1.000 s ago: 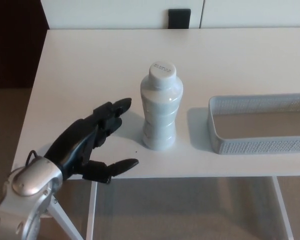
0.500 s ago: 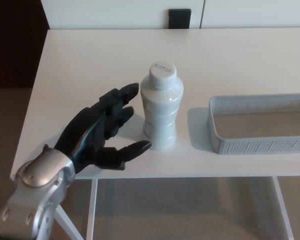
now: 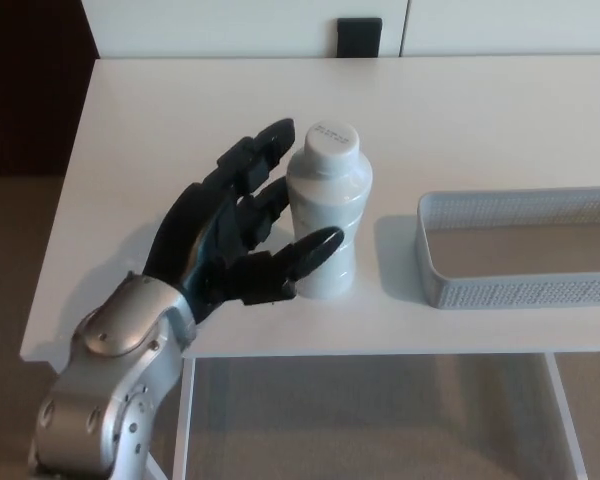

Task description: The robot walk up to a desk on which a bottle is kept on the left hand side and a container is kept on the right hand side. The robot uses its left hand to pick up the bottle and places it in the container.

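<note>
Bottle [image 3: 327, 212] white, ribbed, capped, upright, left hand [image 3: 242, 232] alongside

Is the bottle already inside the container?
No, the bottle stands upright on the desk, left of the empty container.

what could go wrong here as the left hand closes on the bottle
The left hand is open, its thumb across the front of the upright bottle and its fingers at its left side. If they meet the bottle unevenly, the tall, narrow bottle may tip or slide toward the container. The bottle also stands near the table front edge, so a knock could send it off. The ribbed, smooth-looking body might slip in a loose hold.
</note>
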### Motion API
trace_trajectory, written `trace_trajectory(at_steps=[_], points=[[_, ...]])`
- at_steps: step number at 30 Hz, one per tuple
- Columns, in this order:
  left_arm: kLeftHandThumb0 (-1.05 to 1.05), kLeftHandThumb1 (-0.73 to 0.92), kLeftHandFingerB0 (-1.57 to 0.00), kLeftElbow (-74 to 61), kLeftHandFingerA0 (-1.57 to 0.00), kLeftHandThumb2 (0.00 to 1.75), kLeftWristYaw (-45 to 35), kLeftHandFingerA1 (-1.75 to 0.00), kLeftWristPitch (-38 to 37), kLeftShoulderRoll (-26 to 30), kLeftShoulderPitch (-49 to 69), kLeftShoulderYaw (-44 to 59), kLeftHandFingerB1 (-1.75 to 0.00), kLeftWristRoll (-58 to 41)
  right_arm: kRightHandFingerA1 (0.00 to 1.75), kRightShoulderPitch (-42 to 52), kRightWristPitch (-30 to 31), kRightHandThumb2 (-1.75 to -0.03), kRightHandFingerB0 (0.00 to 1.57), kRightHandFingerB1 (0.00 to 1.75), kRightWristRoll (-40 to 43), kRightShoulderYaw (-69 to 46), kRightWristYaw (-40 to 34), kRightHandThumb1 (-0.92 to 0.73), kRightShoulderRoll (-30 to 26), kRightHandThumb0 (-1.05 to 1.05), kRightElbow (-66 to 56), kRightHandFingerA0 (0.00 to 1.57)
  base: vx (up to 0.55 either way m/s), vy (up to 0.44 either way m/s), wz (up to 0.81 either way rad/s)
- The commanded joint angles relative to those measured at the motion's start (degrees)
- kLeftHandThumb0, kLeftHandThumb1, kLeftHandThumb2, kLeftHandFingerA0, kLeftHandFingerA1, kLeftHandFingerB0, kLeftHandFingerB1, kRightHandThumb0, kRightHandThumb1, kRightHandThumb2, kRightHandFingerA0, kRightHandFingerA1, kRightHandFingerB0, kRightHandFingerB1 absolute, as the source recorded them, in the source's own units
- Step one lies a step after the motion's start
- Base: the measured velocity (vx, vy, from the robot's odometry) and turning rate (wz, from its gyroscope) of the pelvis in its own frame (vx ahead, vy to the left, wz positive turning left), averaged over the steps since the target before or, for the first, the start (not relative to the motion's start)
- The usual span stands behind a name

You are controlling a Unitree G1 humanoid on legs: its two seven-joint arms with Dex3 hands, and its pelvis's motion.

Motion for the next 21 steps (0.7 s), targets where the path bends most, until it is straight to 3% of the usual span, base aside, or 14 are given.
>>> trace_trajectory(at_steps=[1,12,21], points=[[-0.36,0.48,-0.06,-4.33,-0.08,0.61,13.87,-0.32,15.09,-4.99,-5.35,2.29,-0.21,2.8,0.53,2.04,-1.09,-0.61,0.41,0.48,-1.46,0.93,-0.35,-0.72,-0.2,-0.29,-3.97,0.43,0.0,0.0,0.0],[-0.31,0.47,-0.07,-0.17,-0.07,0.59,18.21,-0.29,17.97,-4.31,-9.39,4.18,-0.23,6.61,0.49,3.34,1.74,-0.6,0.4,0.46,-2.13,2.0,-0.77,-0.71,-0.8,-0.25,-9.34,0.43,0.0,0.0,0.0],[-0.33,0.42,-0.06,4.95,-0.04,0.61,18.44,-0.28,15.31,-3.0,-10.59,4.43,-0.22,7.29,0.48,3.11,3.12,-0.61,0.41,0.45,-2.85,2.41,-0.96,-0.73,-1.14,-0.26,-10.68,0.42,0.0,0.0,0.0]])
